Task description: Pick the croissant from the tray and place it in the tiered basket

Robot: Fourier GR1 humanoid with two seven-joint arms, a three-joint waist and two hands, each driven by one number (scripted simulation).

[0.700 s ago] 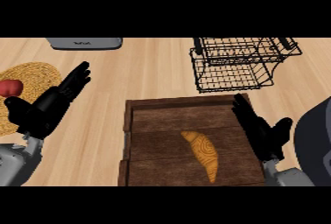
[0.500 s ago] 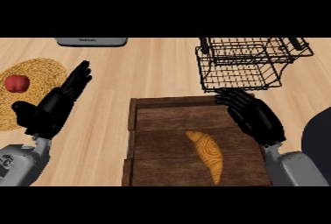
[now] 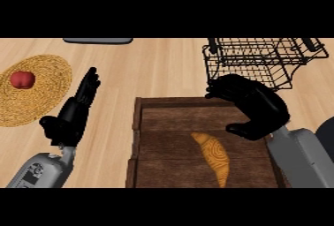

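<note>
A golden-brown croissant point(image 3: 213, 156) lies lengthwise on the dark wooden tray point(image 3: 169, 128) at the lower middle. My right hand point(image 3: 254, 106) hovers over the tray's far right part, fingers bent loosely downward and holding nothing, just above and right of the croissant. The black wire tiered basket point(image 3: 261, 59) stands beyond the tray at the upper right. My left hand point(image 3: 72, 114) rests open on the left, fingers straight and pointing away, clear of the tray.
A round woven mat point(image 3: 39, 92) at the far left carries a red apple point(image 3: 23, 79). A grey object point(image 3: 98, 40) peeks in at the counter's far edge. Light wooden counter surrounds the tray.
My right hand has swung in over the tray's far right part and its fingers have bent downward. The left hand has moved a little right, toward the tray, and points more straight ahead; the view has shifted slightly.
</note>
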